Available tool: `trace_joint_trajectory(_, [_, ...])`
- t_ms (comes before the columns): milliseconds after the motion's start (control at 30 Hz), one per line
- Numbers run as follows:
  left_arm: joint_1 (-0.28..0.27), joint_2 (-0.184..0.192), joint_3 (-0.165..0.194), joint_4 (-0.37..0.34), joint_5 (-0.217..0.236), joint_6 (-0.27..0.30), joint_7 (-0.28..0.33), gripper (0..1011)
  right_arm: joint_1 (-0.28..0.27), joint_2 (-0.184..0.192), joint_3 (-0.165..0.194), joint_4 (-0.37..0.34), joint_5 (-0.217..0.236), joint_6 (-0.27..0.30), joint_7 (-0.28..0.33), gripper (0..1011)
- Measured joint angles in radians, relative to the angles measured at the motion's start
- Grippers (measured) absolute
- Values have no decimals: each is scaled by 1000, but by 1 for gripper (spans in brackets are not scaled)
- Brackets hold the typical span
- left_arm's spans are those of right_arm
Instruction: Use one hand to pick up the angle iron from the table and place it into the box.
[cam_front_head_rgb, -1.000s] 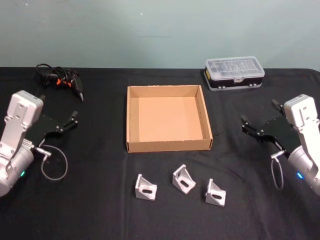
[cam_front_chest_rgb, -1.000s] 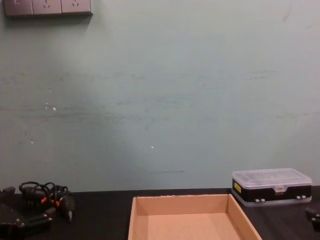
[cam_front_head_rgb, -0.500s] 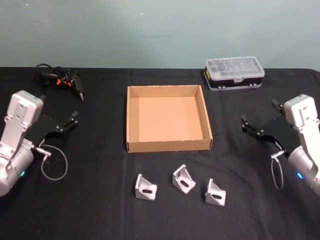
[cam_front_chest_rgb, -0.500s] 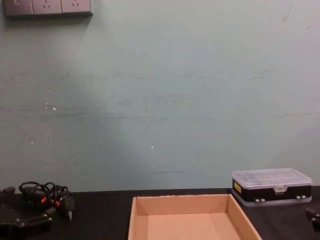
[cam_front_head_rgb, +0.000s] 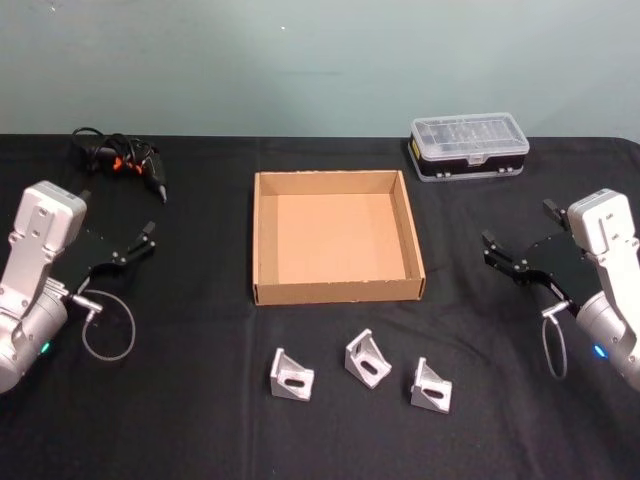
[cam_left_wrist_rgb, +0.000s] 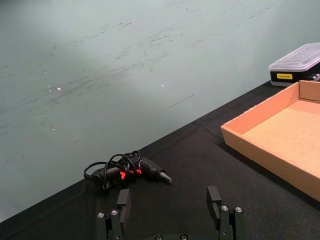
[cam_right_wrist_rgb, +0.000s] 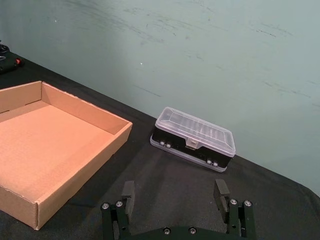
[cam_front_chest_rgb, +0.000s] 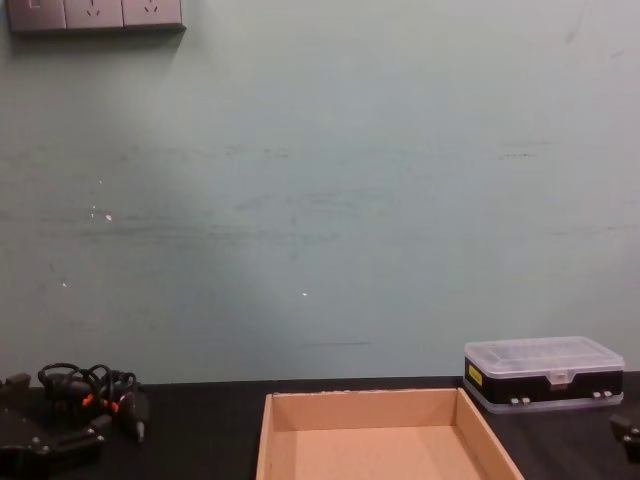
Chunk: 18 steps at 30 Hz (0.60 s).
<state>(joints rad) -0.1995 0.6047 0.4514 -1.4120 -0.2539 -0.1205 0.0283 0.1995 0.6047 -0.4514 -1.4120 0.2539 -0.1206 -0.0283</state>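
From the head view you get the three pieces waiting on the black worktop (cam_front_head_rgb: 200, 330): the left angle iron (cam_front_head_rgb: 291, 375), the middle angle iron (cam_front_head_rgb: 368, 359) and the right angle iron (cam_front_head_rgb: 431, 386). They lie in a loose row just in front of the near wall of the box (cam_front_head_rgb: 335, 292), apart from it and from each other.

Your left tool (cam_front_head_rgb: 118, 213) hangs at the worktop's left side and your right tool (cam_front_head_rgb: 520, 225) at its right side, both well apart from the box and holding nothing. The wrist views make the gap plain: each tool's fingers stand spread apart.

The chest view gives you the side-on look, with the box's far wall low in the middle and wall sockets (cam_front_chest_rgb: 95, 14) up at the top left. The organiser case (cam_front_head_rgb: 469, 146) sits behind the box to the right, and the cable bundle (cam_front_head_rgb: 120, 160) lies at the back left.
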Motion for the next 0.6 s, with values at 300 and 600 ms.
trace_joint_trajectory(300, [0, 0, 0, 0, 0, 0, 0, 1000, 0, 0, 0, 0, 0, 0, 0, 1003])
trace_joint_trajectory(600, [0, 0, 0, 0, 0, 0, 0, 1000, -12, 1, 17, -14, 4, 3, 9, 1003])
